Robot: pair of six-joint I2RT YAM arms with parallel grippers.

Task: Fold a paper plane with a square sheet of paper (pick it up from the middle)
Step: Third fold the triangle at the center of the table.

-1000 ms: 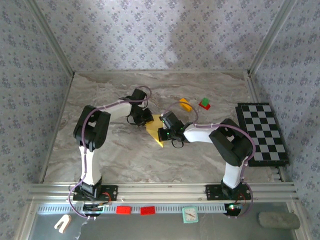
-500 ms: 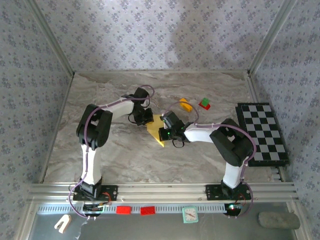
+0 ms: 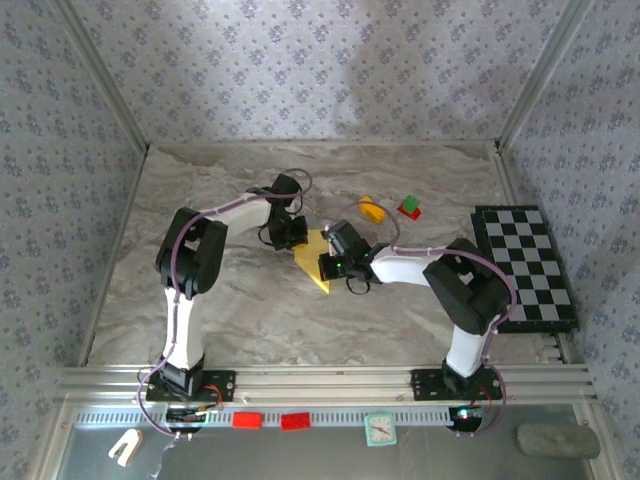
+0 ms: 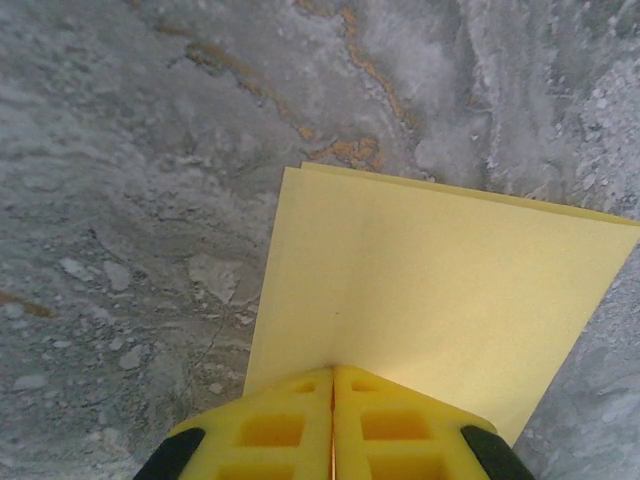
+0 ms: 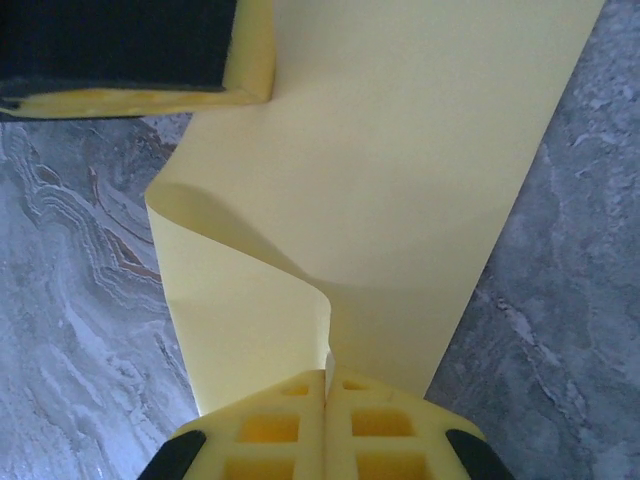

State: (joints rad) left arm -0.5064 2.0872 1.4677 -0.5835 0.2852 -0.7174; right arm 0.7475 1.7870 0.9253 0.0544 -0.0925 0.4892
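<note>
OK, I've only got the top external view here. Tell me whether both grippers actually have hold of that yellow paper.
Observer: In the left wrist view, the left gripper has its fingers shut on an edge of the yellow paper.
Operator: Now check the right one.
Observer: The right gripper is shut on the yellow paper too, pinching its near edge.
Operator: Describe how it lies between them.
Observer: Not flat. The right wrist view shows it buckled into a raised curl just ahead of the right gripper.
</note>
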